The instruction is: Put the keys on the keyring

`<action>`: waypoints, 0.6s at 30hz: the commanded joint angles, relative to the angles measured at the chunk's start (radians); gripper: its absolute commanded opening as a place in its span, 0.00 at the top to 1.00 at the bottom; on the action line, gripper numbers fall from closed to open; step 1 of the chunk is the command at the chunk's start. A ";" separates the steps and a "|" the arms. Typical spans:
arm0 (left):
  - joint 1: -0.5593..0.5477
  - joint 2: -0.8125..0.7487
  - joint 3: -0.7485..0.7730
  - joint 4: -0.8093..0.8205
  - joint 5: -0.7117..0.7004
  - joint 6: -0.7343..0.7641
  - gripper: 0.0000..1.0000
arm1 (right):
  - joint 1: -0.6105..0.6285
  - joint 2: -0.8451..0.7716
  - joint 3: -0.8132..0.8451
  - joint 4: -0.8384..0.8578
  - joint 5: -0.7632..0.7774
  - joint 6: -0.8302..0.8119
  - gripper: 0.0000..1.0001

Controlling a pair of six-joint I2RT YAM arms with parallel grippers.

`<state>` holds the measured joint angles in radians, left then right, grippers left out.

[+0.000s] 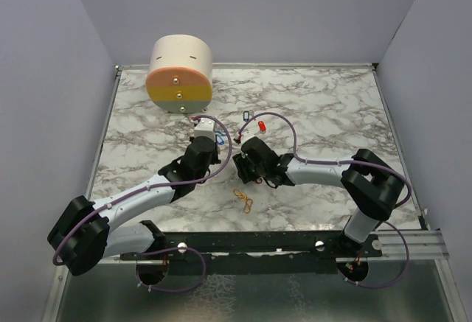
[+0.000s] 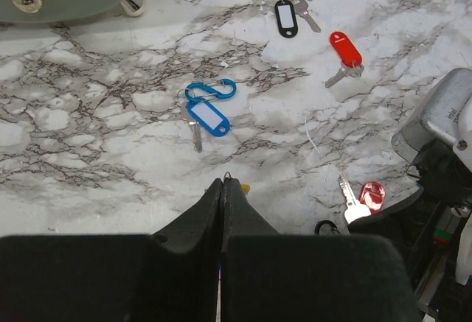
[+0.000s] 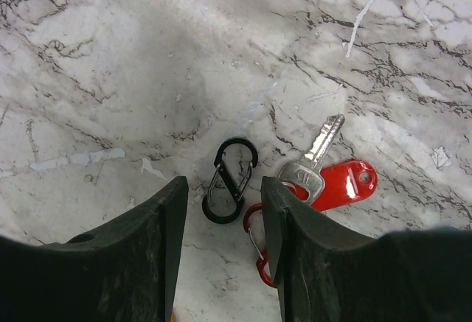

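Observation:
My left gripper (image 2: 224,182) is shut, and a thin metal ring pokes out between its tips with a bit of yellow (image 2: 243,187) just behind. Ahead of it on the marble lie a blue S-clip (image 2: 212,91), a blue-tagged key (image 2: 208,121), a black-tagged key (image 2: 286,18) and a red-tagged key (image 2: 345,48). My right gripper (image 3: 225,197) stands open just above the table, with a black S-clip (image 3: 230,180) lying flat between its fingers. A red S-clip (image 3: 258,245) is partly hidden by the right finger. A silver key with a red tag (image 3: 335,178) lies beside it.
A big cream-and-orange cylinder (image 1: 181,71) stands at the back left of the marble table (image 1: 332,101). Orange clips (image 1: 243,200) lie near the front, between the two arms. Both wrists are close together mid-table, and walls enclose the table on three sides.

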<state>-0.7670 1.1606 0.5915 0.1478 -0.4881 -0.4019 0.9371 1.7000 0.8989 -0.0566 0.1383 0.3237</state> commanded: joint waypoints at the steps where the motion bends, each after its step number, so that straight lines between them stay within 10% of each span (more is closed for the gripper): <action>1: 0.006 -0.031 -0.013 0.004 -0.006 -0.005 1.00 | 0.011 0.022 0.031 -0.008 0.033 0.016 0.55; 18: 0.014 -0.042 -0.025 0.006 0.006 -0.006 1.00 | 0.025 0.050 0.045 -0.026 0.041 0.026 0.61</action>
<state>-0.7593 1.1454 0.5774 0.1444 -0.4873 -0.4019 0.9512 1.7275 0.9138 -0.0608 0.1452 0.3367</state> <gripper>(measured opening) 0.009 0.407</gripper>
